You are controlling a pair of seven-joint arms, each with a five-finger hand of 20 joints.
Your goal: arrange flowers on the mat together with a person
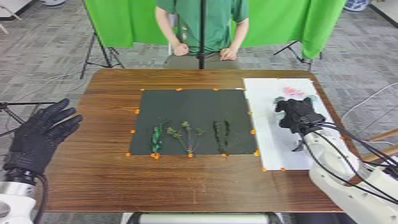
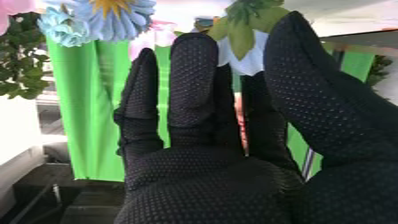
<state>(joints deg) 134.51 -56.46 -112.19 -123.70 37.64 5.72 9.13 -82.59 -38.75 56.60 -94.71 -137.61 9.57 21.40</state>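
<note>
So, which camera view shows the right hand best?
The right wrist view: the right hand is up close, its bent fingers and thumb distinct. The head view shows it much smaller, over the white sheet.

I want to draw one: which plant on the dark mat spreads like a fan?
The middle plant: its thin stems spread apart, but the leafy plant on its left and the dark greenery on its right are narrow.
</note>
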